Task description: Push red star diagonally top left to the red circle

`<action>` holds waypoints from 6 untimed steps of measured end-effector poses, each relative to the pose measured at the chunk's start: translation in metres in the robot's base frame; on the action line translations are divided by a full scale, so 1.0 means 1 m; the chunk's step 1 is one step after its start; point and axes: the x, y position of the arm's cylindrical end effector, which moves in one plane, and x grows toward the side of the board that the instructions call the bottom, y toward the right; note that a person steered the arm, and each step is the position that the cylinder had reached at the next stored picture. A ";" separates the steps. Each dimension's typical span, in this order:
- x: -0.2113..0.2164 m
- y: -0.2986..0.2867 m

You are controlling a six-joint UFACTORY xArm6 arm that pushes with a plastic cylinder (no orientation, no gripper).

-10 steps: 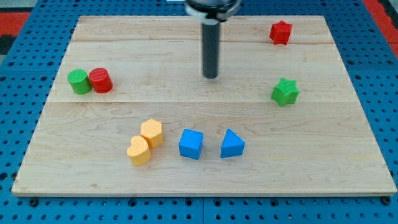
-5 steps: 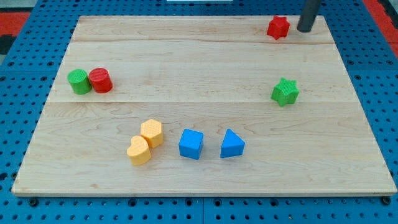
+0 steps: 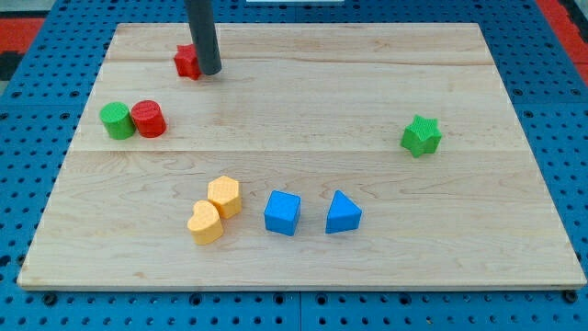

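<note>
Tool-wise, my tip, a smooth dark rod with nothing to clamp, touches the red star. Red circle sits below-left on the wooden worktop.

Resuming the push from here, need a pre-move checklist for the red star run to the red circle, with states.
1. Red star visible: ok, partly hidden by the rod.
2. My tip at the star's right side: ok; actual contact cannot tell.
3. Star placed up and right of the red circle: ok; the target spot is down and left of the star.
4. Gap between star and circle: not ok, they are apart.
5. Green circle touching the red circle's left: risk, ok for now.
</note>
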 end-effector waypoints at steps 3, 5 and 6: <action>-0.027 -0.084; 0.015 -0.136; 0.055 -0.120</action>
